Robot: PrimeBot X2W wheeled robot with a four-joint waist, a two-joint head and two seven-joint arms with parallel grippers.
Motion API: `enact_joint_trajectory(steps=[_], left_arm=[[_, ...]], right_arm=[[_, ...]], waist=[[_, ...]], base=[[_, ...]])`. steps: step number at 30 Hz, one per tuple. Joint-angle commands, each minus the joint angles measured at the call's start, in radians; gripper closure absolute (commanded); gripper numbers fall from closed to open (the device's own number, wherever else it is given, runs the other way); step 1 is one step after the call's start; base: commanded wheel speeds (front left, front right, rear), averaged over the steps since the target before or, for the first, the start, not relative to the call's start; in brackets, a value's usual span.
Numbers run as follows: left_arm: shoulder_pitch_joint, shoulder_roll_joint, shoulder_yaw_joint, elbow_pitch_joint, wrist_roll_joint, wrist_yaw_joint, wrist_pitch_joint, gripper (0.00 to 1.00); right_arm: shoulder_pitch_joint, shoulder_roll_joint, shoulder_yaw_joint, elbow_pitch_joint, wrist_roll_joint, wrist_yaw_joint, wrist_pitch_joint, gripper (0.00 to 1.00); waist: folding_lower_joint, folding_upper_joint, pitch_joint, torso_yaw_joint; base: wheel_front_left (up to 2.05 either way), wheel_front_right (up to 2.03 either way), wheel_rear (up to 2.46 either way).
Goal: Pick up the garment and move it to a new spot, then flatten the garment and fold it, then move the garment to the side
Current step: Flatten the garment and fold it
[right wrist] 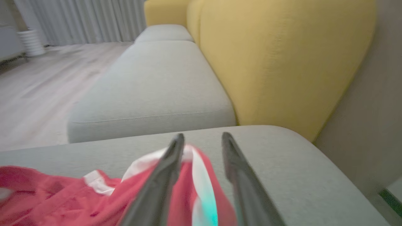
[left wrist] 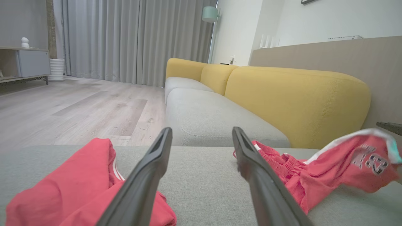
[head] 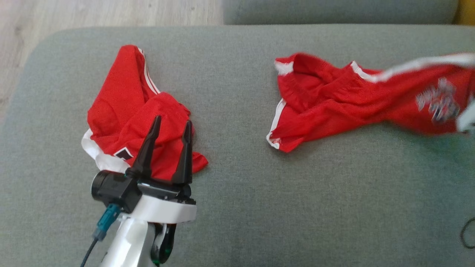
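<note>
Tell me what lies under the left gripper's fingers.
A crumpled red garment with white trim, lying on the grey sofa cushion. The fingers and wrist hide part of its near edge; whether they touch it cannot be told.

Two garments on one cushion, you're over the left one.

The crumpled red cloth garment with white stripes (head: 122, 107) sits on the left part of the wide grey fabric cushion (head: 237, 207), and your left gripper (head: 174, 119) is above its near right edge, fingers pointing away from you. The red mesh garment with white trim and a printed number (head: 334, 100) lies well apart to the right on the same cushion, with its far-right end raised off the surface. That raised end sits at the fingers of your right gripper (right wrist: 203, 135), part of it between them. Behind the cushion is a second grey seat cushion (head: 334, 11), with the yellow padded backrest (left wrist: 298, 103) to its right. The pale wood plank floor (head: 92, 11) is off the back-left.
</note>
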Motion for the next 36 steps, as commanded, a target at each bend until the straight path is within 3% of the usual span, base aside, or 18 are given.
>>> enact_joint_trajectory(steps=[1,6,15,24,29,36], left_arm=[[-0.041,0.001,0.022,-0.03,0.007,-0.005,-0.008,0.0],[-0.052,0.001,0.023,-0.025,0.007,-0.006,-0.008,0.0],[-0.04,0.001,0.043,-0.028,0.002,0.0,-0.008,0.0],[0.006,0.0,0.045,-0.021,-0.012,0.007,-0.008,0.0],[0.027,0.0,0.043,-0.01,-0.021,0.012,-0.008,0.0],[0.029,0.0,0.04,-0.004,-0.018,0.009,-0.008,0.0]], right_arm=[[-0.072,-0.013,-0.008,-0.017,-0.043,0.004,-0.034,0.0],[-0.12,0.062,-0.042,0.01,-0.117,0.004,-0.127,0.0],[-0.016,0.198,0.135,-0.146,-0.063,0.004,-0.326,0.0],[0.261,0.206,0.321,-0.294,0.125,0.004,-0.382,0.0],[0.393,0.206,0.37,-0.307,0.15,0.004,-0.393,0.0],[0.398,0.206,0.387,-0.315,0.128,0.004,-0.396,0.0]], waist=[[-0.0002,0.0,0.014,-0.001],[-0.0002,0.0,0.021,-0.013],[-0.0002,0.0,-0.031,-0.063],[-0.0002,0.0,-0.087,-0.09],[-0.0002,0.0,-0.092,-0.089],[-0.0002,0.0,-0.075,-0.068]], base=[[0.0,0.0,0.0],[0.0,0.0,0.0],[0.0,0.0,0.0],[0.0,0.0,0.0],[0.0,0.0,0.0],[0.0,0.0,0.0]])
